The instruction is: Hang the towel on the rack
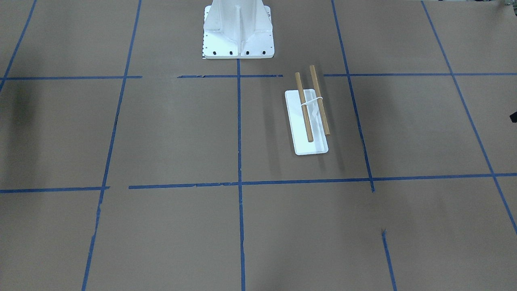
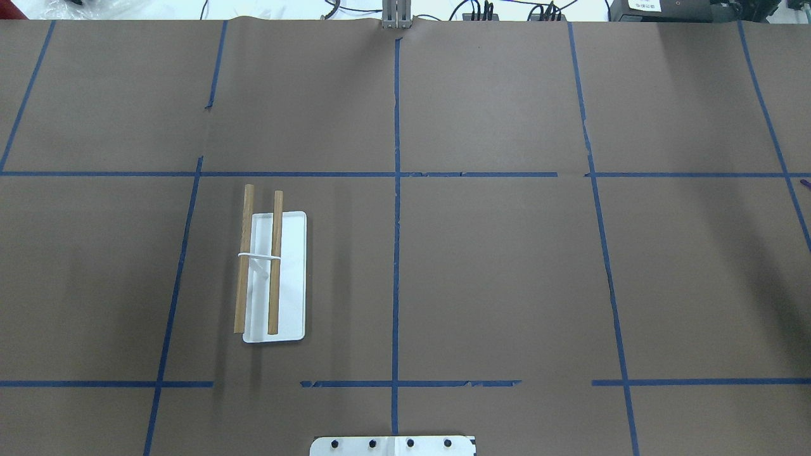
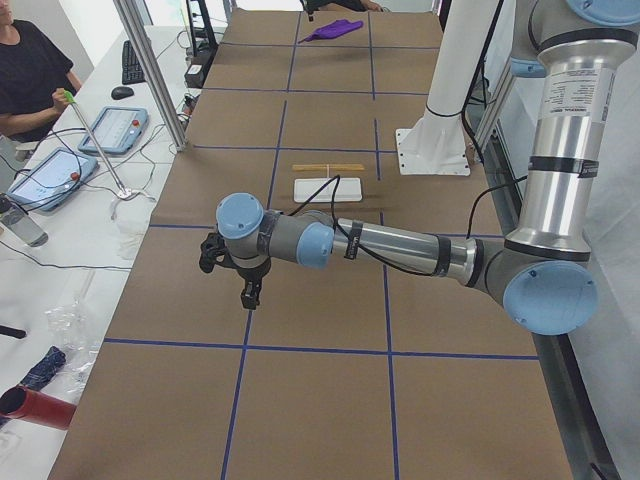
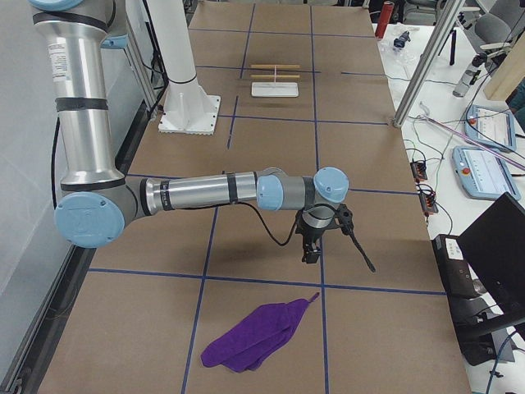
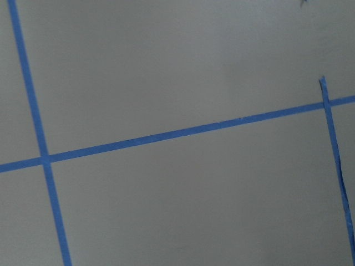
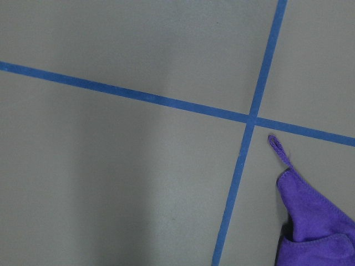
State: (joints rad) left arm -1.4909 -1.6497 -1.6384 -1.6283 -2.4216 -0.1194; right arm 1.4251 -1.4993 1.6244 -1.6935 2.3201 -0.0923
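The purple towel (image 4: 254, 336) lies crumpled on the brown table at the robot's right end, its thin loop (image 6: 278, 148) pointing out from one corner. It also shows in the right wrist view (image 6: 313, 219) and far off in the exterior left view (image 3: 335, 30). The rack (image 2: 293, 278) has a white base and two wooden dowels and stands on the robot's left half (image 1: 313, 147). My right gripper (image 4: 310, 250) hangs above the table just beyond the towel. My left gripper (image 3: 248, 295) hangs over bare table. Both show only in side views, so I cannot tell whether they are open or shut.
The large white bolted pedestal (image 1: 238, 28) stands at the robot's side of the table, in the middle. Blue tape lines (image 2: 396, 253) divide the brown table cover into squares. Operator desks with tablets (image 3: 110, 130) and metal poles (image 4: 422, 61) flank the far edge.
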